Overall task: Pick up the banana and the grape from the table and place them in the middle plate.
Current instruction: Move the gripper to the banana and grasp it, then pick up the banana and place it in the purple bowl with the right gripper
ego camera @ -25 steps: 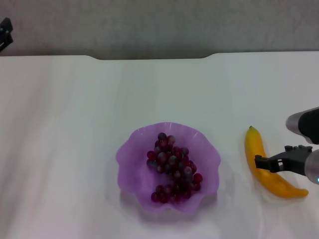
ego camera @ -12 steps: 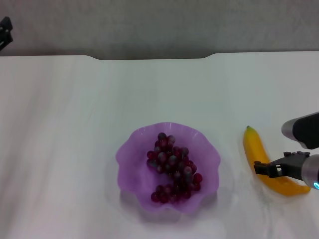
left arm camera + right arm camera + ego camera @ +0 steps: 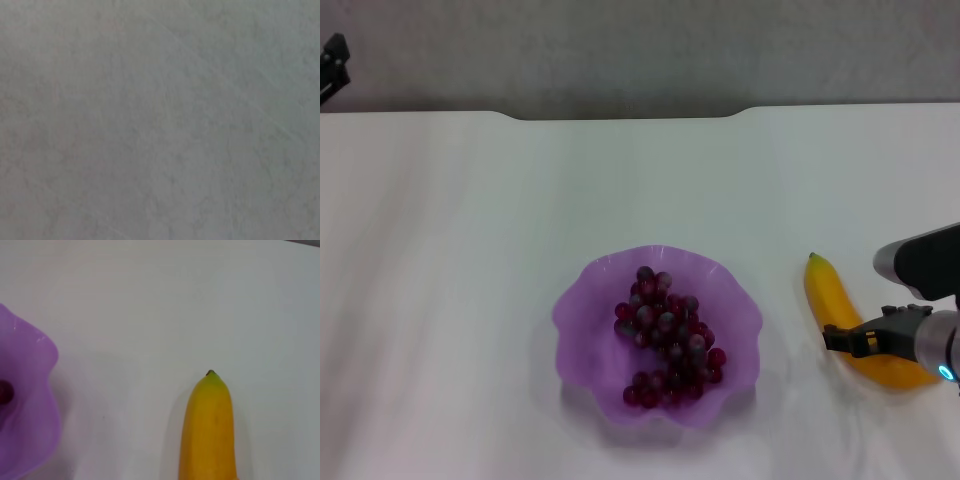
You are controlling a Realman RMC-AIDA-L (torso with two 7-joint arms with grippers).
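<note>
The yellow banana (image 3: 825, 300) lies on the white table (image 3: 470, 250), to the right of the purple plate (image 3: 582, 330). My right gripper (image 3: 845, 340) is open around the banana's middle, low over the table. The right wrist view shows the banana's green tip end (image 3: 210, 430) and the plate's rim (image 3: 25, 405). The bunch of dark red grapes (image 3: 665, 335) lies inside the plate. My left gripper (image 3: 332, 60) is parked at the far left, beyond the table's far edge.
The table's far edge has a notch (image 3: 630, 115) at the middle. A grey wall lies behind it. The left wrist view shows only a grey surface.
My right gripper has moved down a little, and the banana has moved slightly left, closer to the plate. The grapes, plate and left arm have not moved.
</note>
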